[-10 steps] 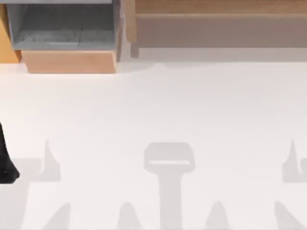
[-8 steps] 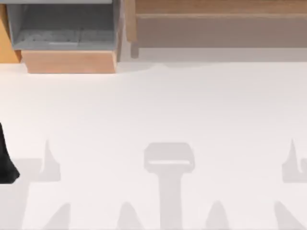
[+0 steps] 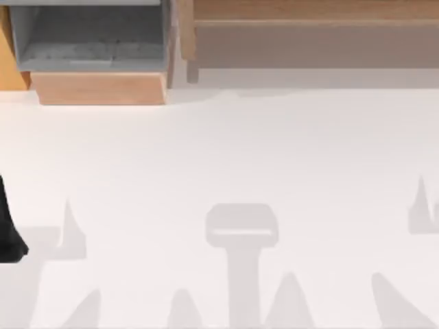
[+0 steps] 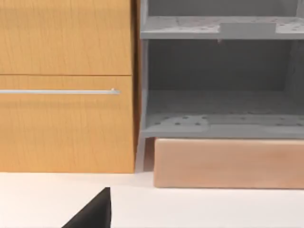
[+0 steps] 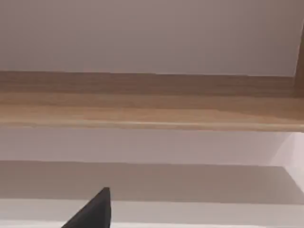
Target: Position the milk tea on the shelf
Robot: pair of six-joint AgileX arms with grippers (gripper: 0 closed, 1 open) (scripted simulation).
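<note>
The milk tea is out of view. The shelf, a long light-brown wooden unit with an open space under its board and a thin side post, stands along the table's far edge at the right. The right wrist view faces its wooden board from close by. A black part of my left arm pokes in at the table's left edge. A dark tip of my left gripper shows low in the left wrist view. A dark tip of my right gripper shows low in the right wrist view.
A smaller grey unit with a light-brown base stands at the far left, beside the shelf. The left wrist view shows its grey perforated compartments next to an orange-brown cabinet front with a metal handle. Arm shadows lie on the white table.
The right arm's shadows on the table have shifted towards the far side and to the left. The left arm has not moved.
</note>
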